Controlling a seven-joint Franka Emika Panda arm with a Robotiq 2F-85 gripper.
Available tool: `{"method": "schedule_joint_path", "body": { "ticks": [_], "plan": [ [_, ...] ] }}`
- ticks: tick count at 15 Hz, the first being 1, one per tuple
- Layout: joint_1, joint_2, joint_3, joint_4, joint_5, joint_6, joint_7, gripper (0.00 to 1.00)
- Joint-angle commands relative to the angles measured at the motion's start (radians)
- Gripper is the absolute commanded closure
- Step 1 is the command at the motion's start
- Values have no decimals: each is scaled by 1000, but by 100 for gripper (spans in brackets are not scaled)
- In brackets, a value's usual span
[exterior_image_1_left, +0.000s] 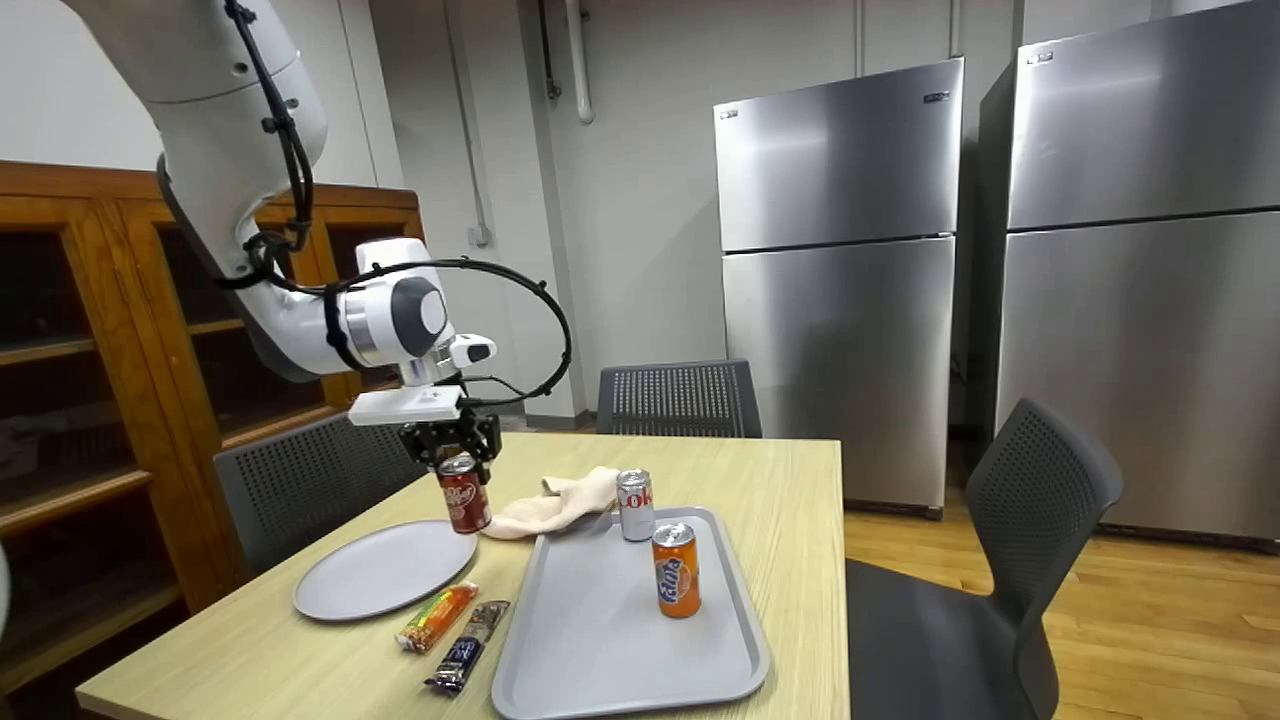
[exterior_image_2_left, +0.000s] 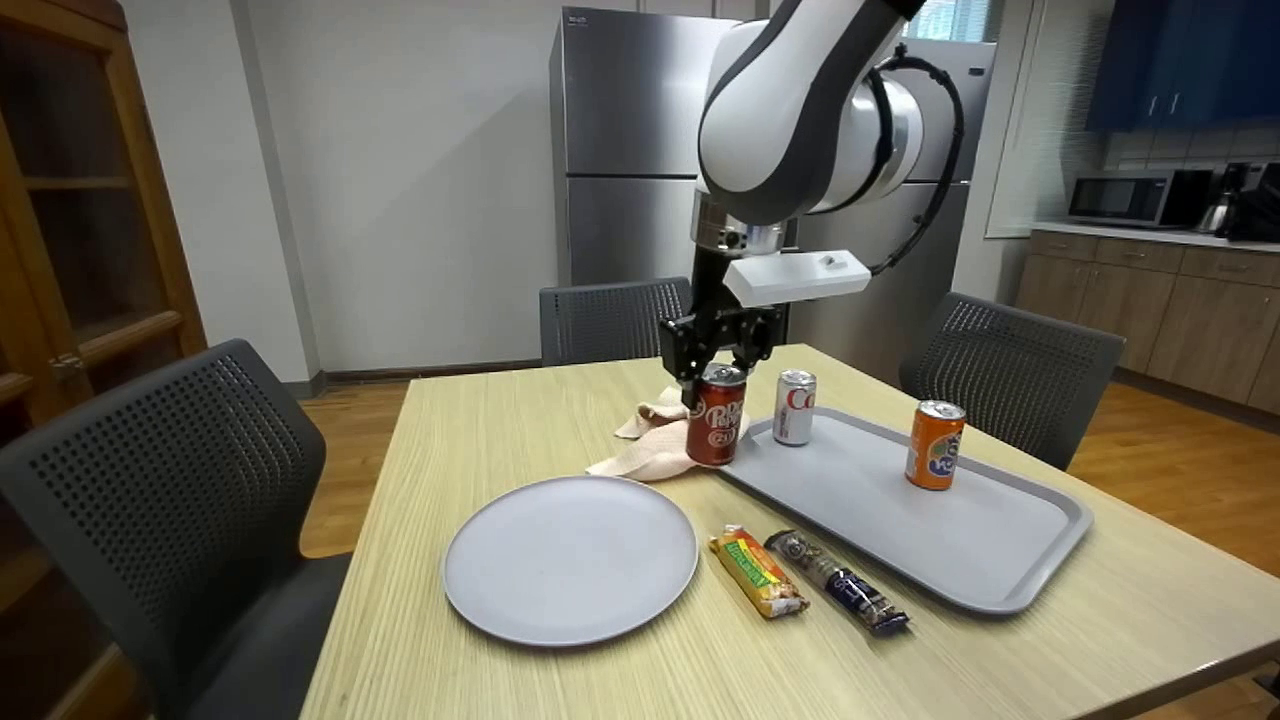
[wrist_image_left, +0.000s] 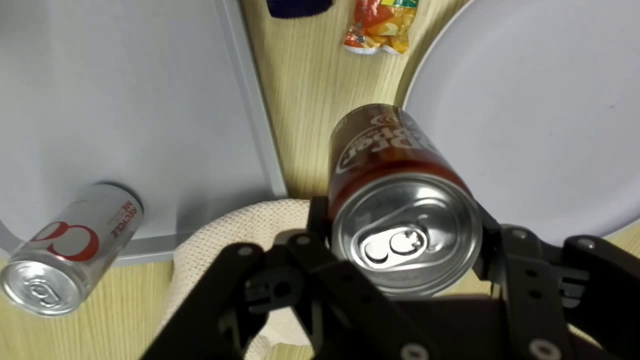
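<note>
A dark red Dr Pepper can (exterior_image_1_left: 463, 500) is upright between the black fingers of my gripper (exterior_image_1_left: 466, 462), which is shut on its upper part. In the wrist view a finger stands against each side of the can (wrist_image_left: 405, 150), and its silver lid faces the camera. Beside it, the round grey plate (exterior_image_2_left: 570, 560) carries nothing. A crumpled cream cloth (exterior_image_2_left: 655, 452) lies behind and under the can's outline in an exterior view. The can's base hovers clear above the table.
A grey tray (exterior_image_1_left: 620, 660) holds a silver Coke can (exterior_image_1_left: 636, 505) and an orange Fanta can (exterior_image_1_left: 677, 572). Between plate and tray lie an orange-yellow wrapped bar (exterior_image_2_left: 757, 570) and a dark wrapped bar (exterior_image_2_left: 838, 582). Chairs (exterior_image_1_left: 680, 400) surround the table (exterior_image_2_left: 480, 430).
</note>
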Motion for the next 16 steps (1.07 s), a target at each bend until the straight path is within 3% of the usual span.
{"method": "schedule_joint_path", "body": {
  "ticks": [1, 16],
  "plan": [
    [-47, -74, 0, -74, 47, 24, -57, 62],
    [-169, -49, -54, -97, 133, 63, -122, 62]
  ]
}}
